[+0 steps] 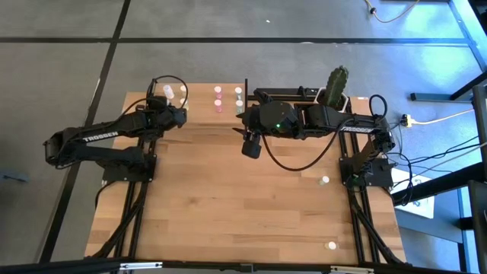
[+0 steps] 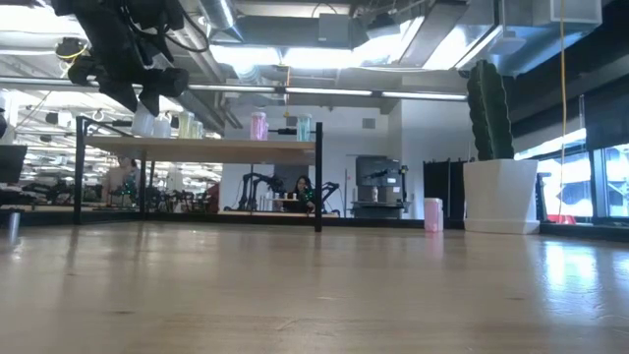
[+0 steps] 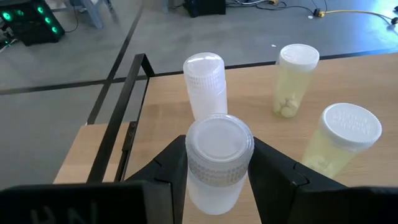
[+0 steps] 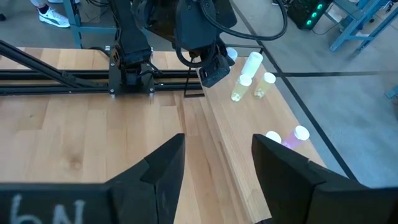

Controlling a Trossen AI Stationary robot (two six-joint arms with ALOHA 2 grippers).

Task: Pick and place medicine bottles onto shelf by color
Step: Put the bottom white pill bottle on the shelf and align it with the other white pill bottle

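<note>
The shelf (image 1: 202, 113) stands at the table's far edge, a light-wood board on black posts. On it stand white (image 3: 205, 84), pale yellow (image 3: 292, 81), pink (image 1: 218, 103) and pale green (image 2: 303, 128) bottles, each on its base. My left gripper (image 3: 217, 186) is over the shelf's left end, shut on a white bottle (image 3: 217, 162). My right gripper (image 4: 217, 168) hovers open and empty in front of the shelf's right end (image 1: 251, 144). My left gripper pinches the white bottle between its two fingers, on opposite sides of its body just below the ribbed cap (image 3: 189, 177). The fingers slant down from the table's near side. The bottle stands upright; its base is hidden, so whether it rests on the shelf I cannot tell.
A white pot with a green cactus (image 1: 337, 85) stands right of the shelf. A pink bottle (image 2: 432, 214) stands on the table near the pot. Two loose bottles sit at the table's right side (image 1: 325, 180) and near right corner (image 1: 331, 246).
</note>
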